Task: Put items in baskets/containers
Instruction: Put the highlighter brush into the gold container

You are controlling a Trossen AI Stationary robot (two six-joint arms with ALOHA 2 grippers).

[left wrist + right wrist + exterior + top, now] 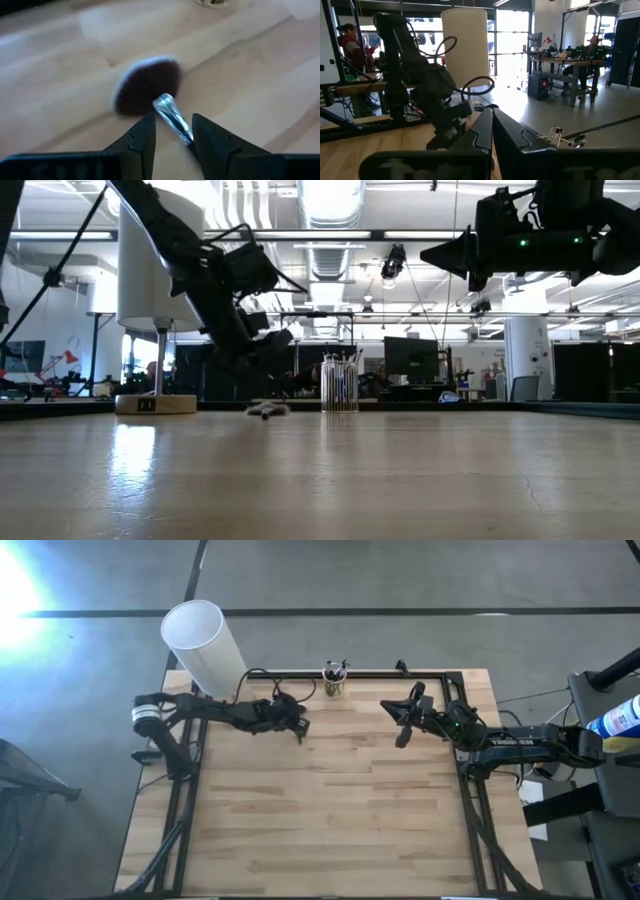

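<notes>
A bushy-headed makeup brush [146, 86] lies on the table, its dark head with a pale rim flat on the wood and its shiny handle [173, 119] pointing back between my left fingers. It also shows as a small tuft [265, 411] in the low view. My left gripper [173, 141] [300, 729] is open, low over the table's far middle, one finger on each side of the handle. The glass cup [335, 681] [340, 385] stands at the far edge with several thin brushes upright in it. My right gripper [491, 122] [403, 726] is shut and raised above the table, right of the cup. My left gripper straddles the shiny handle [182, 131] of the bushy brush, coming from above at a slant and lying along the handle. The handle runs close to one finger [210, 142]. I cannot tell whether it touches. The brush head rests on the table.
A big white cylinder [205, 640] on a round base [155, 403] stands at the table's far left corner. A dark frame rail [380, 673] runs along the far edge, with cables near the cup. The near half of the wooden table [330, 830] is bare. People show in the room behind.
</notes>
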